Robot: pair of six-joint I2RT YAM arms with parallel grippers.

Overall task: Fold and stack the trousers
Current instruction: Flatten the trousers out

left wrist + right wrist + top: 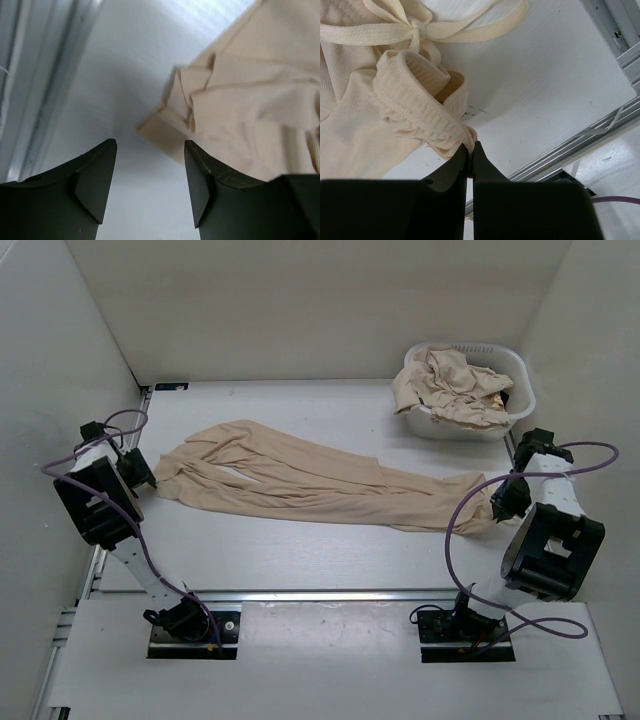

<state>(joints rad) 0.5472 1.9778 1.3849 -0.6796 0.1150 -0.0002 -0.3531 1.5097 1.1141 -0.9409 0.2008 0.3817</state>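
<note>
One pair of beige trousers (300,480) lies spread across the table, leg ends to the left and waist to the right. My left gripper (148,476) is open and empty just left of the leg ends. In the left wrist view a folded hem corner (170,125) lies just beyond the open gripper (150,145), not between the jaws. My right gripper (497,508) is at the waist end. In the right wrist view the gripper (471,146) is shut on the ribbed waistband (420,107), with the tied drawstring (395,32) beyond it.
A white slotted laundry basket (522,390) stands at the back right with more crumpled beige trousers (450,385) heaped in it. Metal rails run along the table's left edge (45,100) and right edge (600,135). White walls enclose the table on three sides.
</note>
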